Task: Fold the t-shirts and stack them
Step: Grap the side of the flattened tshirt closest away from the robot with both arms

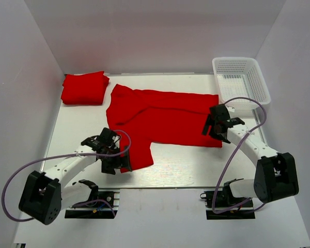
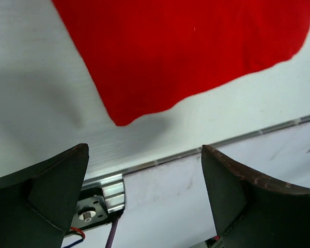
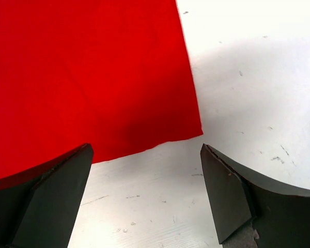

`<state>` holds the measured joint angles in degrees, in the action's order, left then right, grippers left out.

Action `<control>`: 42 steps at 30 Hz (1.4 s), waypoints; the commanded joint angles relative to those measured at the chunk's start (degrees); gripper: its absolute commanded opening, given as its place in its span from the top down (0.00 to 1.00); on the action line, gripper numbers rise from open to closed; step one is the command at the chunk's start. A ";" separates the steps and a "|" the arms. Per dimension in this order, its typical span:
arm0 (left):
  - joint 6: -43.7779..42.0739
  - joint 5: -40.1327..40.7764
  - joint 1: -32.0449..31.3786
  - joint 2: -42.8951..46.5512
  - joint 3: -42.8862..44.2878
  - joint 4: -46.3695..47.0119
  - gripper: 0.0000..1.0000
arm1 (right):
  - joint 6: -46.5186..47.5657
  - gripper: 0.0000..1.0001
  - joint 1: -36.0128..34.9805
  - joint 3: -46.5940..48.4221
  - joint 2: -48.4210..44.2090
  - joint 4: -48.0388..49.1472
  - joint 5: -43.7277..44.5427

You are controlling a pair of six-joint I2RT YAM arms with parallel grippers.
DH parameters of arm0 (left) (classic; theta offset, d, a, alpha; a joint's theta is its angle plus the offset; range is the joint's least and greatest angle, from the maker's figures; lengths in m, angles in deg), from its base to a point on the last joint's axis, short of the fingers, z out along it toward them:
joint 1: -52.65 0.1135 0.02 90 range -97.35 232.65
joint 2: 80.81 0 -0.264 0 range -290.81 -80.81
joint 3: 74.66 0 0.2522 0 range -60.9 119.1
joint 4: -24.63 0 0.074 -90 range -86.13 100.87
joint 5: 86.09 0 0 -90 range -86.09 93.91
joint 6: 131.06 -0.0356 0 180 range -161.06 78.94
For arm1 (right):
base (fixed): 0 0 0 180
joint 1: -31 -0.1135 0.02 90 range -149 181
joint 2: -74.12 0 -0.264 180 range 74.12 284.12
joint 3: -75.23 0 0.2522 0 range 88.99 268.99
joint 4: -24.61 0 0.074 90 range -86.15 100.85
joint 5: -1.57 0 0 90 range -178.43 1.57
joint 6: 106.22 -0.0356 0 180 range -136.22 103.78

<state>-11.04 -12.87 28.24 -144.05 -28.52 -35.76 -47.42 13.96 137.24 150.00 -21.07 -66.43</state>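
Observation:
A red t-shirt (image 1: 160, 121) lies spread flat across the middle of the table, with one sleeve (image 1: 139, 152) reaching toward the near edge. A folded red t-shirt (image 1: 83, 88) sits at the far left corner. My left gripper (image 1: 115, 164) is open and empty over the near left edge of the sleeve; the left wrist view shows the sleeve's corner (image 2: 144, 98) ahead of the fingers (image 2: 51, 196). My right gripper (image 1: 217, 132) is open and empty at the shirt's near right corner (image 3: 186, 124), seen in the right wrist view just beyond the fingers (image 3: 237, 191).
A white plastic mesh basket (image 1: 241, 77) stands at the far right corner. White walls enclose the table on three sides. The table's near metal edge (image 2: 160, 161) and a cable run below the left gripper.

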 commanded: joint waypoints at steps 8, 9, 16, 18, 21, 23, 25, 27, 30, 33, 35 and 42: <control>3.55 14.49 -5.30 -6.54 3.75 3.54 0.03 | -2.11 0.10 3.58 -4.47 -3.72 0.72 -1.07; 3.55 13.27 -6.09 -7.15 2.70 4.78 0.03 | -1.94 0.10 3.85 -4.74 -3.63 1.24 -1.52; 4.26 11.05 -10.66 -11.81 1.11 11.30 0.16 | -1.49 0.10 7.45 -4.66 -2.05 2.65 -4.85; 5.05 13.08 -11.54 -12.52 1.63 10.60 0.20 | -1.41 0.10 7.98 -5.00 -1.88 3.00 -5.91; 5.66 14.31 -12.68 -14.97 2.25 9.81 0.29 | -1.32 0.10 9.21 -5.01 -1.70 3.18 -6.79; 6.37 14.31 -13.21 -16.12 1.73 8.58 0.30 | -0.97 0.10 9.82 -5.09 -2.05 3.27 -7.14; 7.07 15.10 -13.74 -16.12 1.72 7.09 0.32 | -0.53 0.10 10.09 -5.18 -2.22 3.01 -7.32; 8.64 16.50 -13.74 -16.12 1.11 5.86 0.35 | -0.18 0.10 10.62 -5.01 -2.66 3.01 -7.75; 8.65 16.51 -13.74 -14.11 0.06 3.49 0.39 | 0.52 0.10 11.32 -5.09 -2.49 3.01 -8.11; 9.71 15.99 -14.27 -12.61 0.05 1.81 0.39 | 0.70 0.10 11.68 -4.83 -2.66 2.74 -8.73; 10.23 16.60 -14.27 -11.99 0.05 1.81 0.39 | 0.88 0.10 12.03 -4.83 -2.75 3.18 -8.73; 9.53 18.79 -14.27 -17.35 1.46 5.15 0.56 | 0.97 0.10 12.91 -5.45 -2.75 3.54 -10.22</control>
<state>-1.07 1.43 14.28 -157.30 -24.41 -33.03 -47.10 26.38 132.28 148.05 -18.69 -75.54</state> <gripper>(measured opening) 0.452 0.904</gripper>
